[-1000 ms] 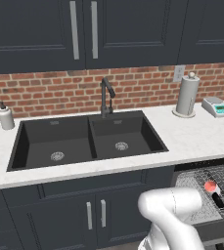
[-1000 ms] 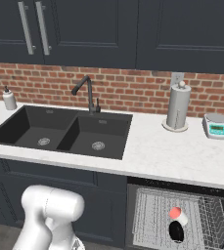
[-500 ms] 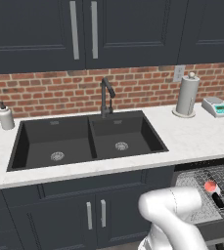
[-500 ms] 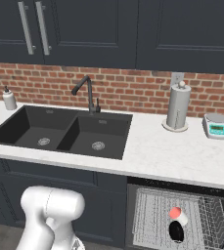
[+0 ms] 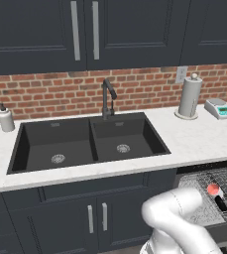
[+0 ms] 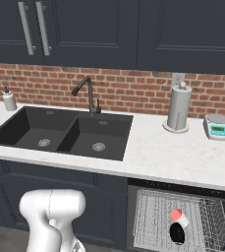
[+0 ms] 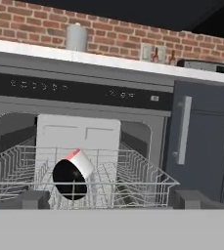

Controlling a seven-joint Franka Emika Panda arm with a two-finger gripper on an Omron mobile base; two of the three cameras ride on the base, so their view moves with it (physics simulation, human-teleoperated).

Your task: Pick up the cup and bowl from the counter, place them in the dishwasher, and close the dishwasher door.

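Observation:
The dishwasher (image 7: 84, 90) stands open, with its wire rack (image 7: 143, 183) pulled forward. In the rack the black bowl (image 7: 69, 179) lies on its side, its hollow facing me. The red cup (image 7: 80, 158) rests against the bowl's upper rim. From the base views the cup (image 5: 213, 189) (image 6: 176, 214) and the bowl (image 5: 221, 203) (image 6: 177, 233) lie together in the rack (image 6: 148, 211) below the white counter (image 5: 194, 139) (image 6: 173, 155). My gripper (image 7: 112, 200) is low in front of the rack, open, with nothing between its fingertips (image 7: 33, 199). The door panel cannot be made out.
A dark cabinet with a steel handle (image 7: 184, 129) stands right of the dishwasher. On the counter are a paper towel roll (image 5: 190, 96), a scale (image 5: 219, 108) and a soap bottle (image 5: 6, 119). The black double sink (image 5: 85, 144) has a faucet (image 5: 107, 96).

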